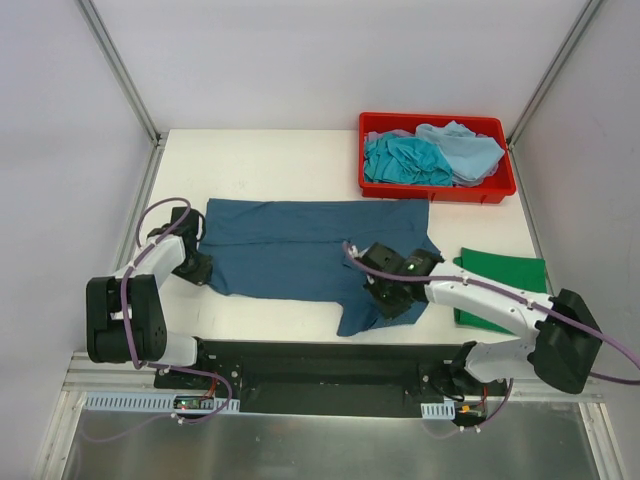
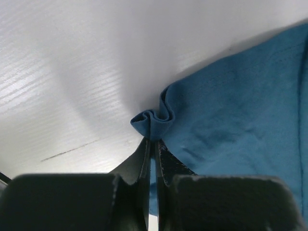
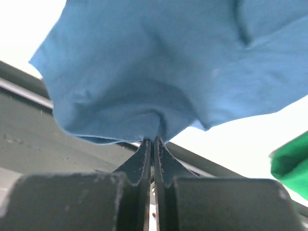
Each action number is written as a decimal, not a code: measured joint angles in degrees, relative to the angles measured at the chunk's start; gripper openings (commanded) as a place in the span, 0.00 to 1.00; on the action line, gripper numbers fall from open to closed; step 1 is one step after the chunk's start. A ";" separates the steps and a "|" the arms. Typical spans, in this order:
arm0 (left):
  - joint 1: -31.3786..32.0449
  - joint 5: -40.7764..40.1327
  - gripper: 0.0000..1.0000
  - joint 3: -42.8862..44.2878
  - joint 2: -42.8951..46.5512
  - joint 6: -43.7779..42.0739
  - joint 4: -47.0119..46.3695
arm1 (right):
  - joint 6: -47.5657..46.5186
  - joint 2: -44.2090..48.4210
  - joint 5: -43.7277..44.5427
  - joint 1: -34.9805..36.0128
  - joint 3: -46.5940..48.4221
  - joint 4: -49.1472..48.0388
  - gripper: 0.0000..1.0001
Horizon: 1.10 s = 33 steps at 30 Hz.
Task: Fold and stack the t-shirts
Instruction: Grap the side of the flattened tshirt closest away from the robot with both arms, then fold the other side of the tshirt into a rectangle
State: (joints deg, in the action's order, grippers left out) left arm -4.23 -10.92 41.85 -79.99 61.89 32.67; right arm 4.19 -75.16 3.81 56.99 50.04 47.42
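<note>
One dark teal-blue t-shirt (image 1: 300, 250), lying on the desk (image 1: 270, 170), likely soft and limp (sags unsupported), best held at corners; left tool (image 2: 154, 142) and right tool (image 3: 154, 139) each pinch its edge.

— Is there any writing, label, brand or number to read here?

— None that I can read. In the top view a small board (image 1: 186, 403) on the rail by the arm bases, well behind the left end effector (image 2: 154, 140), shows only coloured specks, too small to make out.

— And close up, from the wrists?

— Nothing legible. The dark teal-blue t-shirt (image 2: 231, 96) pinched at the tip of the left end effector is plain cloth. The same shirt fills the view just ahead of the right end effector (image 3: 154, 139), and it is plain there too.
</note>
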 measured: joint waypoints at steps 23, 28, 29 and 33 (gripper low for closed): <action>0.00 0.90 0.00 19.21 -9.40 -0.76 8.44 | -8.20 -13.99 8.55 -28.48 26.62 -3.69 0.01; -0.02 0.00 0.00 21.46 -11.04 -0.79 8.79 | -10.32 -15.50 9.16 -30.49 27.98 -6.40 0.01; -0.02 -0.07 0.00 21.81 -11.32 -0.79 8.81 | -10.64 -15.67 9.14 -30.82 28.09 -6.62 0.00; -0.37 -0.11 0.00 23.93 -13.40 -0.92 8.94 | -12.39 -17.22 9.03 -32.17 28.85 -8.57 0.00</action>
State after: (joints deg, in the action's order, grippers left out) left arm -4.60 -11.03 65.78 -93.38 60.97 41.60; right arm -8.21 -92.38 12.84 24.82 78.89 38.85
